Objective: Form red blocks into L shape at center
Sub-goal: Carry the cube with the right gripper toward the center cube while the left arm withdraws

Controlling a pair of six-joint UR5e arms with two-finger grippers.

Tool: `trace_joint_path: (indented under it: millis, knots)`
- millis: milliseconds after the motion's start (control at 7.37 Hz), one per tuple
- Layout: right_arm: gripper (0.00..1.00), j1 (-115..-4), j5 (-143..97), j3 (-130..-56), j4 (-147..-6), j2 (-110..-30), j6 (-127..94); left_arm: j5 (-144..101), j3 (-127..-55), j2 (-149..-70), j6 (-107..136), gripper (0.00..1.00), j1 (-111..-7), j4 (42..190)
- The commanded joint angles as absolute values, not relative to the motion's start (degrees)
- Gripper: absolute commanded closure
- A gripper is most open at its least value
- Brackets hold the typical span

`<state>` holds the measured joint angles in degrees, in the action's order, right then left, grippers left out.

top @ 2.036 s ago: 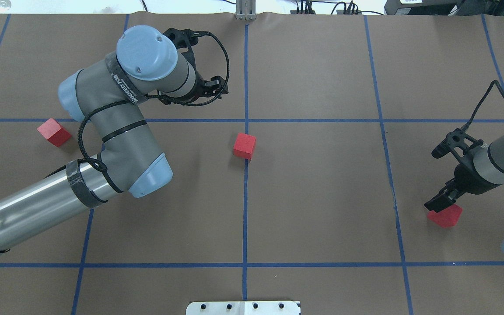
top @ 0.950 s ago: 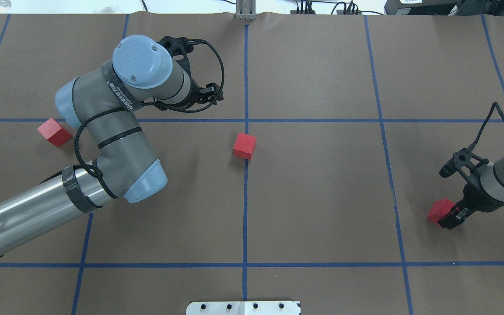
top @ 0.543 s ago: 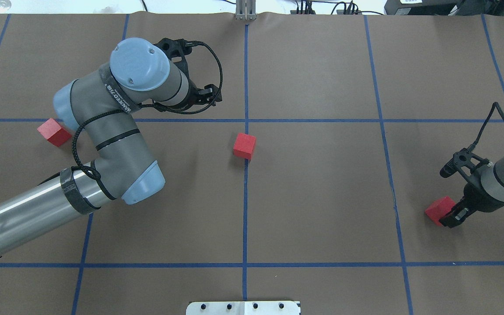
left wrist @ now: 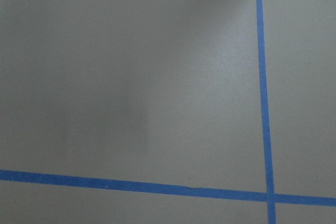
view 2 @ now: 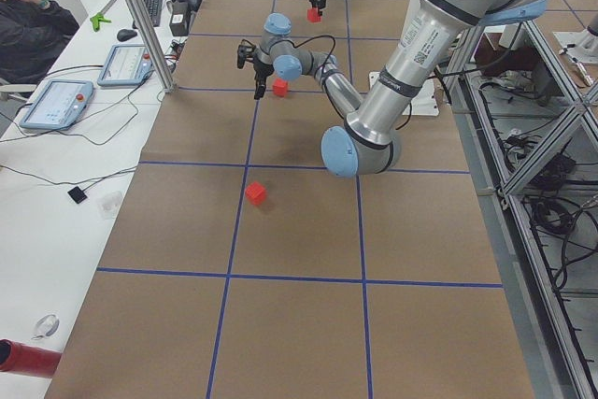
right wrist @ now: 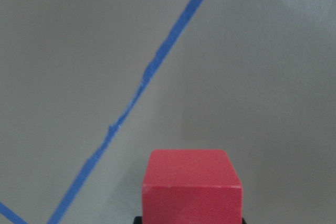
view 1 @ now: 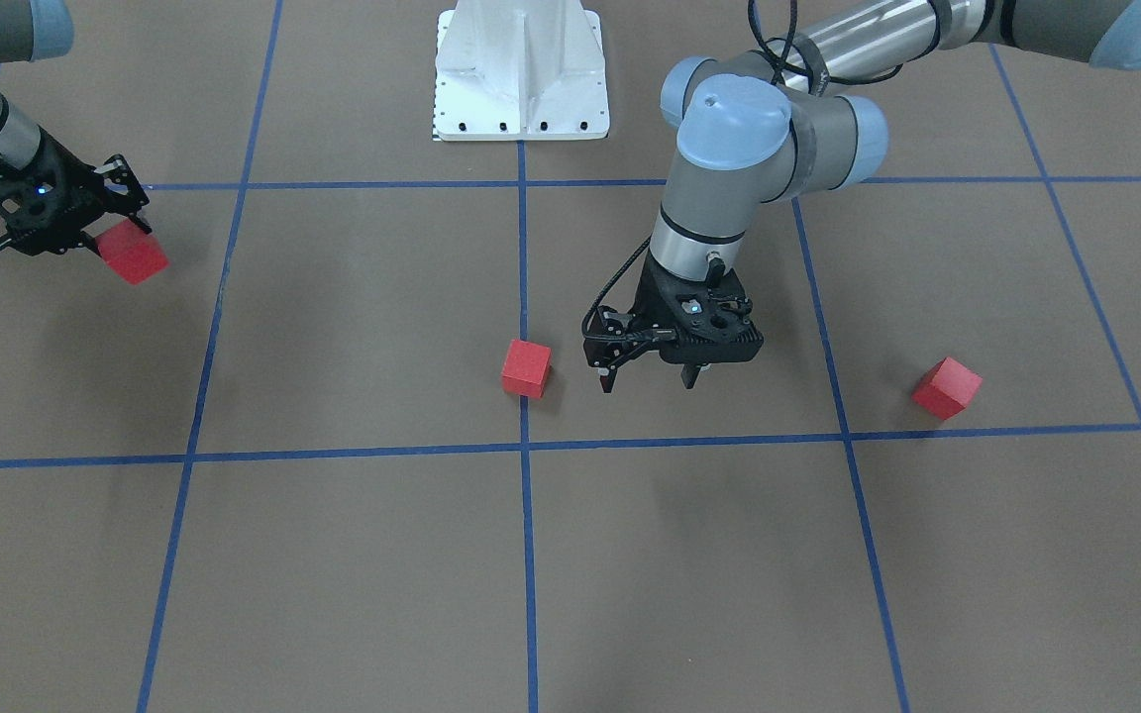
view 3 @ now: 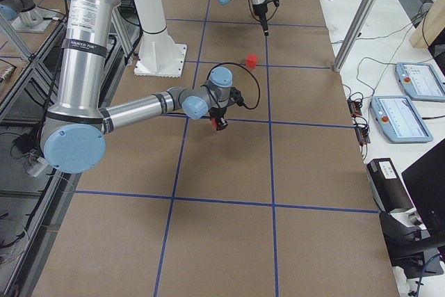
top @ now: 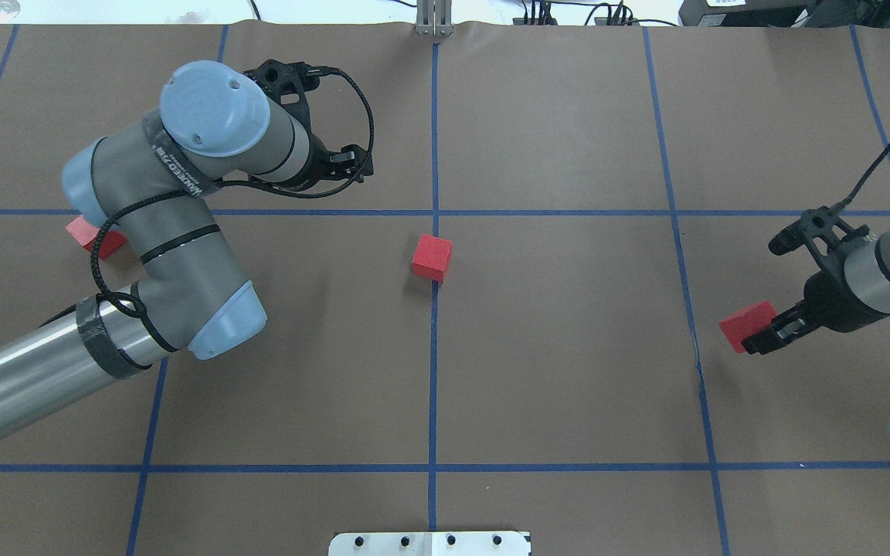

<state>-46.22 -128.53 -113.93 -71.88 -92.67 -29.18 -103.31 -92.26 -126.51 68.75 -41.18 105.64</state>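
We log right gripper (top: 762, 337) clamped on one small matte red cube (top: 745, 324) at right, left gripper (view 1: 648, 380) spread wide, empty, beside the middle red cube (view 1: 526, 368) near the centre blue-tape crossing (top: 434, 212), third red cube (view 1: 945, 387) off left; we judge them light, rigid, grippy: pinch opposite flat faces.

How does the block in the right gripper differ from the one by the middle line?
The held block is clamped in the right gripper, apparently lifted; the middle block rests free on the floor. The held block is far out on the robot's right; the middle block sits at the center line. Both are small red cubes.
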Motion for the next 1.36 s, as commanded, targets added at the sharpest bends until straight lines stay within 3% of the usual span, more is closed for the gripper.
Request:
trace_joint_path:
  millis: [0,136,407,814,1222]
  knots:
    - [1.0,-44.13,-128.24,-113.82,-92.94,-72.19,-34.36,-111.56,-95.09,-119.65,59.81,0.01,-48.38,105.73]
    - [1.0,-41.16,-126.23,-112.51,-102.99,-62.41,-37.67,-113.36,-96.75,-115.44,53.94,0.01,-51.47,105.82]
    - [1.0,-36.58,-122.79,-106.47,-103.8,-52.61,-51.61,-120.72,-96.94,-109.63,43.39,0.01,-59.72,105.91]
    - [1.0,-30.87,-118.76,-98.82,-101.88,-45.46,-67.18,-125.94,-96.15,-104.87,31.05,0.01,-68.27,105.64]
    - [1.0,-28.83,-116.02,-81.52,-90.1,-37.47,-79.7,-126.3,-96.15,-102.75,28.3,0.0,-69.43,105.73]
